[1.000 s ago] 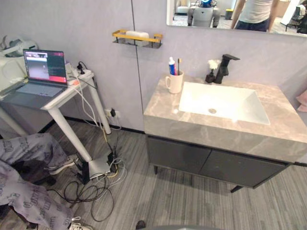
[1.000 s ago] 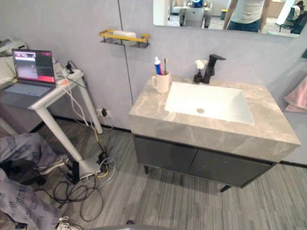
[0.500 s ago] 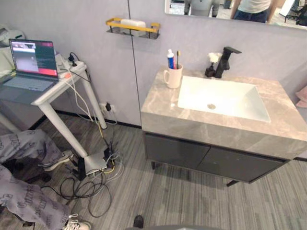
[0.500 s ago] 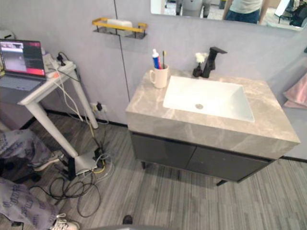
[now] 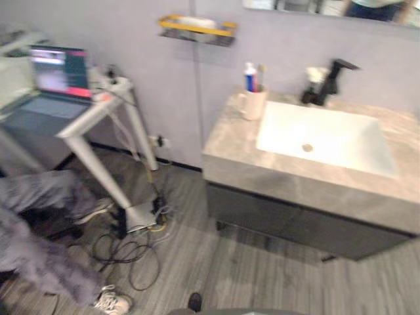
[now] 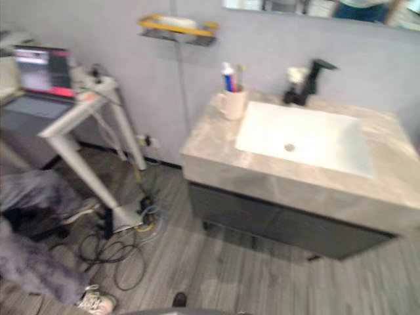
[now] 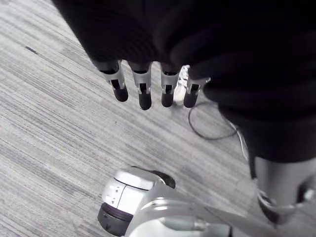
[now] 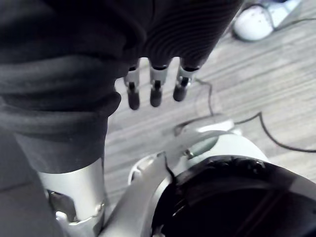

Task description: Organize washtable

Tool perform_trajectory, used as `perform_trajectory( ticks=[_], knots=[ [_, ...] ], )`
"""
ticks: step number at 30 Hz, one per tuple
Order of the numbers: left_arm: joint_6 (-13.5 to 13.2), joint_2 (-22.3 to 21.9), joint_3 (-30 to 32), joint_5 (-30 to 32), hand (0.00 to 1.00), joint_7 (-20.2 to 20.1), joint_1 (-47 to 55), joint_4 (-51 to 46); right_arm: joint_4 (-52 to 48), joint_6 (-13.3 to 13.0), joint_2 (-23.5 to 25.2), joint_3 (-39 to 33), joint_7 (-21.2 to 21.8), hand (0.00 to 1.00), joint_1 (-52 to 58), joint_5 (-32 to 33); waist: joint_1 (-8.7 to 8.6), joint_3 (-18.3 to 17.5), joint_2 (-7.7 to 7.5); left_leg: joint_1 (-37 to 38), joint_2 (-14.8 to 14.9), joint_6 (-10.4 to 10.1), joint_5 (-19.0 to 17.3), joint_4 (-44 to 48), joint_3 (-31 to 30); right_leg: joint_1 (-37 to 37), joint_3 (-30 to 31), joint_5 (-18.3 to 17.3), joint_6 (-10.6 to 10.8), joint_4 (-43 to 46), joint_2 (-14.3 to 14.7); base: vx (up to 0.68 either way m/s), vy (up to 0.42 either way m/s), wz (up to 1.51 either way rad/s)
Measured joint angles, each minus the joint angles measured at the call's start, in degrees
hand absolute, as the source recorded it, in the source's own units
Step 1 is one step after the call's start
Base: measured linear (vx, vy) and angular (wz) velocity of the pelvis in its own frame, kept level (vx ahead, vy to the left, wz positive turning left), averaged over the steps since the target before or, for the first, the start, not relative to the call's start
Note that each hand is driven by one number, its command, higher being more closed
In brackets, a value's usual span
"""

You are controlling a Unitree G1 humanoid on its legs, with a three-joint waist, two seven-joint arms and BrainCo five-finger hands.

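Observation:
The washtable has a grey marble counter [image 5: 233, 141] over a dark cabinet [image 5: 262, 213], with a white sink basin [image 5: 328, 134] set in it. A white mug [image 5: 252, 104] holding a toothbrush and toothpaste stands at the counter's back left corner. A black faucet [image 5: 335, 77] and a small dark bottle with a white top [image 5: 310, 88] stand behind the basin. My left hand [image 7: 144, 94] hangs over the wooden floor, fingers straight, holding nothing. My right hand [image 8: 155, 91] hangs the same way, open and empty. Both are well away from the counter.
A yellow wall shelf [image 5: 197, 27] with a white item hangs left of the mirror. A white desk [image 5: 85, 121] with an open laptop [image 5: 59, 75] stands at the left, cables [image 5: 131, 246] heaped at its foot. A seated person's legs [image 5: 39, 249] and shoe [image 5: 111, 302] are at lower left.
The whole picture has shifted, so the camera has moved. Nothing on the washtable has changed place.

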Motion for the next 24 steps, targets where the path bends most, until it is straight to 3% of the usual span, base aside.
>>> perform_trajectory(
  ticks=[3, 5, 8, 11, 12, 15, 19, 22, 24],
  knots=[
    [0.0, 0.0, 2.2, 1.1, 0.0, 0.0, 0.0, -0.8, 0.0, 0.0, 1.0, -0.1, -0.1, 0.0, -0.8, 0.1, 0.24, -0.1, -0.82, -1.7, -0.7, 0.1, -0.1, 0.9, -7.1, -2.5, 14.4, -2.1, 2.1, -9.0, 5.3, 0.15, -0.09, 1.17],
    [0.0, 0.0, 2.3, 1.2, 0.0, 0.0, 0.2, -1.3, 0.1, 0.1, 1.2, -0.1, -0.1, 0.0, -0.8, 0.3, 0.2, -0.3, -1.1, -2.7, -1.9, -0.8, -1.0, 2.7, -10.7, -1.2, 17.2, -2.1, 2.5, -16.5, 5.8, 0.17, -0.153, 1.09],
    [0.0, 0.2, 4.5, 0.9, 0.0, 0.0, 0.5, -1.9, 0.5, 0.3, 2.0, 0.0, 0.0, 0.0, -0.6, 0.0, 0.9, -1.3, -2.67, -3.0, -4.9, -2.5, -2.8, 6.2, -15.3, 1.3, 12.2, -1.1, 0.7, -23.4, 4.0, 0.14, -0.288, 1.01],
    [0.0, -1.3, 4.1, -0.7, 0.0, 0.0, -0.9, -1.9, 1.2, 0.2, 0.2, -0.7, 0.0, 0.0, -0.9, -0.7, 0.97, -1.4, -0.5, -3.8, -2.8, -4.5, -5.0, 7.7, -18.1, 4.4, 5.4, -2.7, -1.5, -24.4, 5.5, 0.05, -0.272, 0.92],
    [0.0, -1.7, 3.9, -1.1, 0.0, 0.0, -1.5, -1.7, 1.1, -0.1, 0.0, -1.7, 0.0, 0.0, -1.0, -0.7, 0.26, -1.4, 0.38, -4.6, -1.1, -4.5, -5.0, 8.7, -14.4, 5.3, 2.0, -3.1, -2.3, -24.5, 5.8, 0.01, -0.204, 1.17],
    [-0.1, -1.5, 3.1, -2.4, 0.0, 0.0, -2.0, -1.6, 2.8, -0.1, -0.4, -1.5, -0.1, 0.0, -2.0, -0.7, -0.27, -1.1, 0.45, -5.2, 1.9, -5.6, -5.0, 11.3, -4.8, 8.9, -3.9, -4.0, -3.6, -24.6, 6.4, -0.01, -0.111, 1.03],
    [-0.6, 0.0, 0.6, -3.6, 0.0, 0.0, -2.1, -1.2, 3.5, -0.1, -0.1, 0.2, -0.2, 0.0, -2.4, -0.6, 0.81, 0.2, 0.21, -2.9, 2.3, -7.2, -2.7, 7.6, -6.2, 11.1, -5.5, -4.0, -3.6, -25.6, 6.8, -0.06, -0.041, 0.31],
    [-0.7, 0.9, -1.2, -3.6, 0.0, 0.1, -3.1, -1.2, 3.4, -0.2, 0.3, 0.1, -0.2, 0.0, -2.5, -0.7, -0.4, 0.5, -0.4, -2.3, 2.3, -8.0, 0.7, 2.6, -10.2, 12.2, -10.2, -4.0, -3.6, -26.7, 7.0, -0.06, -0.049, 0.73],
    [-0.7, 1.0, -1.5, -3.6, 0.0, 0.1, -3.3, -1.2, 3.3, -0.4, 0.3, 0.5, -0.3, 0.0, -2.5, -0.8, -0.6, 1.0, -0.35, -3.1, 2.7, -7.8, 1.3, 1.4, -9.8, 13.2, -13.2, -4.3, -3.8, -27.0, 7.0, -0.06, -0.021, 0.95]
  ],
)
